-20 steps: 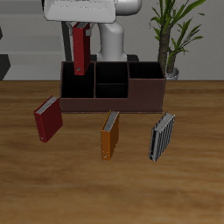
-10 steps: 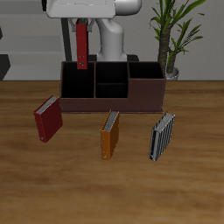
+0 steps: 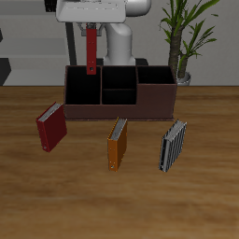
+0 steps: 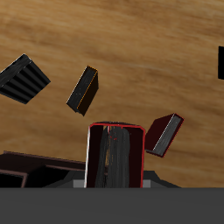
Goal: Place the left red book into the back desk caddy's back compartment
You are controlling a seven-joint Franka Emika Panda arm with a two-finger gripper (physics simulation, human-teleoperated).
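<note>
My gripper is shut on the top edge of the left red book, which hangs upright above the back desk caddy. The book's lower end is over the large end bay, just beside the halved middle section. The back compartment is the small rear cell there, open and empty. In the wrist view the held book fills the middle, with a dark edge of the caddy beside it.
On the table in front of the caddy lie a darker crimson book, an orange book and a striped grey book. A potted plant stands behind the caddy's far end. The robot base is just behind the caddy.
My gripper has carried the red book sideways above the caddy, from over the end bay toward the middle section. Its height is about the same. The books on the table have not moved.
</note>
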